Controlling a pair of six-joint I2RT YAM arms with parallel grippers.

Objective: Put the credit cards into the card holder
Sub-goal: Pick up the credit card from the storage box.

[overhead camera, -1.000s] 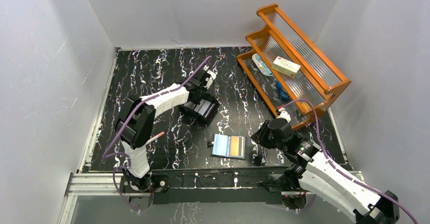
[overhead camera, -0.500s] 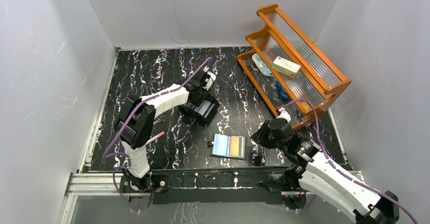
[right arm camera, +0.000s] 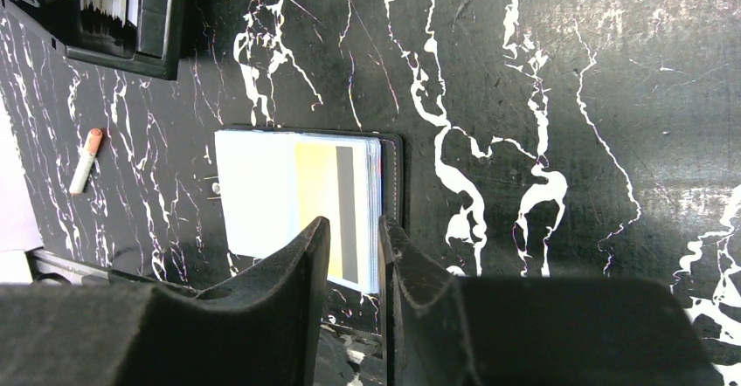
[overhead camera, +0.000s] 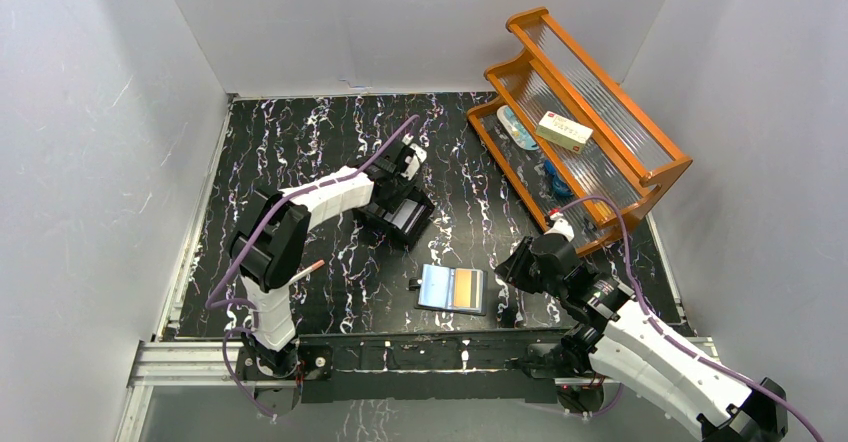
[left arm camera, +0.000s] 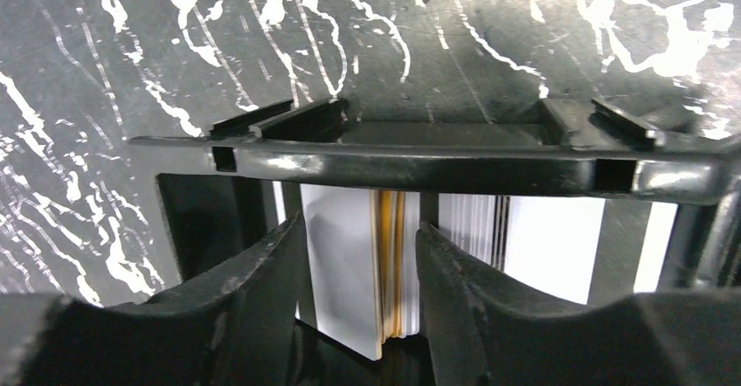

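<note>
Black white-veined table [overhead camera: 300, 132], white walls on three sides. Orange wooden rack [overhead camera: 527, 19] with ribbed clear shelves sits at the far right, angled.

Left arm reaches out to mid-table, wrist over the rigid black box [overhead camera: 400, 214]. Right arm is folded near its base, wrist low by the front edge.

The black box holds the credit cards [left arm camera: 349, 272] standing on edge in two bunches, mostly white and grey with a few orange edges. The left gripper [left arm camera: 358, 233] is down inside the box, its fingers straddling the left-hand bunch. The jaws are clearly apart, each finger right at the outer face of the bunch. We can't tell whether they're pressing on it or just flanking it.

The card holder [overhead camera: 452, 289] lies open and flat near the front edge, between the two arm bases and well apart from the box. Its face shows pale-blue, yellow-orange and dark bands. We can't tell cards from lining there.

The right gripper [right arm camera: 354, 222] hangs above the table just to the right of the holder, with a narrow gap and nothing between the fingers. It isn't touching the holder.

A cream-and-red carton [overhead camera: 563, 131] is on the rack's middle shelf. A small white stick with a pink end [overhead camera: 305, 270] lies on the table beside the left arm.
</note>
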